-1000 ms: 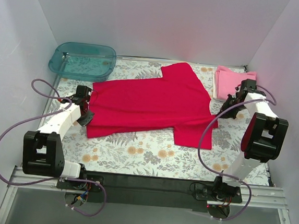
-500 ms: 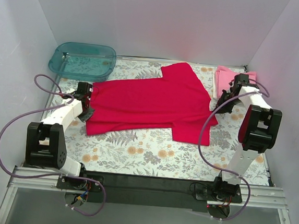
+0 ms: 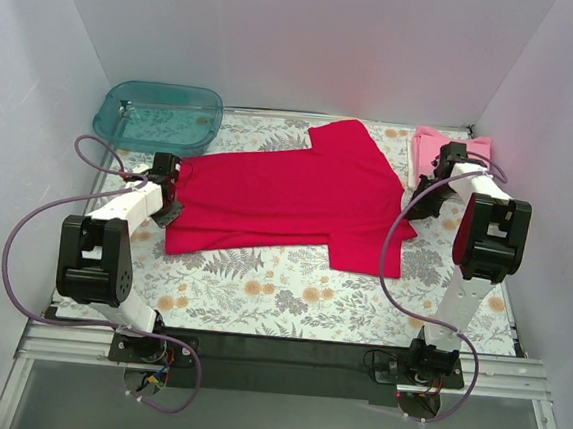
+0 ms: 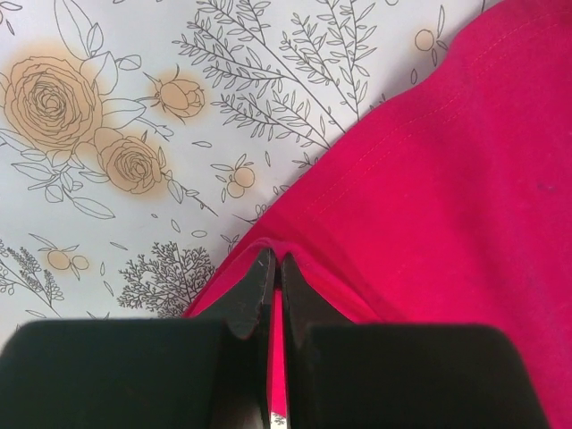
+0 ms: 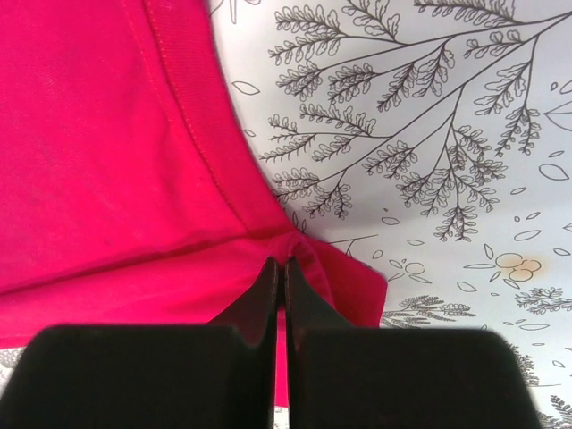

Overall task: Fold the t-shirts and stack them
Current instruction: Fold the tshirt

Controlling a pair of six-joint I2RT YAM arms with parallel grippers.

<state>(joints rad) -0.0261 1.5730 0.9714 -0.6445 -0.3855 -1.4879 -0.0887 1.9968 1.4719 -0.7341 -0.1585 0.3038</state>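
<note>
The crimson red t-shirt (image 3: 288,200) lies spread across the middle of the floral table, one sleeve toward the back, one toward the front right. My left gripper (image 3: 168,196) is shut on the shirt's left edge; the left wrist view shows a pinch of red fabric (image 4: 375,223) between the closed black fingertips (image 4: 255,290). My right gripper (image 3: 415,198) is shut on the shirt's right edge, near the collar side; the right wrist view shows the red cloth (image 5: 107,161) gathered at the fingertips (image 5: 268,286). The light pink t-shirt (image 3: 430,152) lies folded at the back right, partly hidden by the right arm.
A teal translucent tub (image 3: 160,116) stands at the back left corner. White walls close in the left, back and right sides. The floral tablecloth (image 3: 260,292) shows bare in front of the red shirt.
Both grippers have moved slightly, shifting the red shirt's left and right edges with them. The shirt's front hem has shifted slightly away from the near edge.
</note>
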